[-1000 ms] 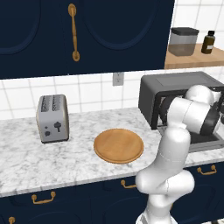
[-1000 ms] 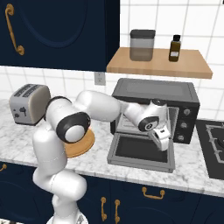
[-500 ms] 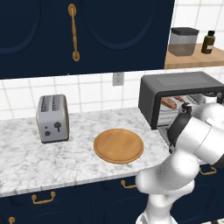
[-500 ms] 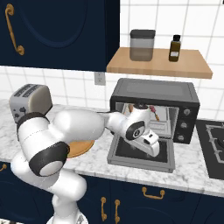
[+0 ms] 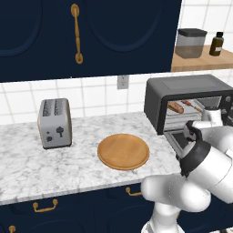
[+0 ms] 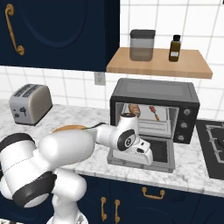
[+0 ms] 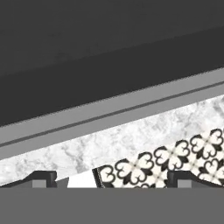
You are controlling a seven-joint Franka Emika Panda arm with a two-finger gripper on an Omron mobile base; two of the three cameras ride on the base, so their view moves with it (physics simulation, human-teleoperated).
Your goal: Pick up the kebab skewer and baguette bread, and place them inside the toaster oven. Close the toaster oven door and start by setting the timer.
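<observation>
The toaster oven [image 6: 154, 90] stands on the marble counter with its door [image 6: 164, 153] folded down flat. Inside on the rack lie the baguette bread [image 6: 133, 109] at the left and the kebab skewer [image 6: 153, 110] at the right; the left base view also shows the baguette bread [image 5: 176, 107] and the kebab skewer [image 5: 192, 104]. My gripper [image 7: 113, 179] hangs low over the door's front part, open, with nothing between its fingertips [image 7: 43, 178]. In the hand view the dark door panel [image 7: 109, 52] and its grey edge lie just ahead.
A silver two-slot toaster [image 5: 55, 123] and a round wooden board [image 5: 123, 151] sit left of the oven. A shelf [image 6: 159, 66] above holds a jar and a bottle. A stove top [image 6: 213, 148] adjoins on the right. My arm's bulk [image 6: 65, 153] fills the counter's front.
The hand has dropped from in front of the oven's opening down to the open door, and the elbow swung forward. The jaws stayed open.
</observation>
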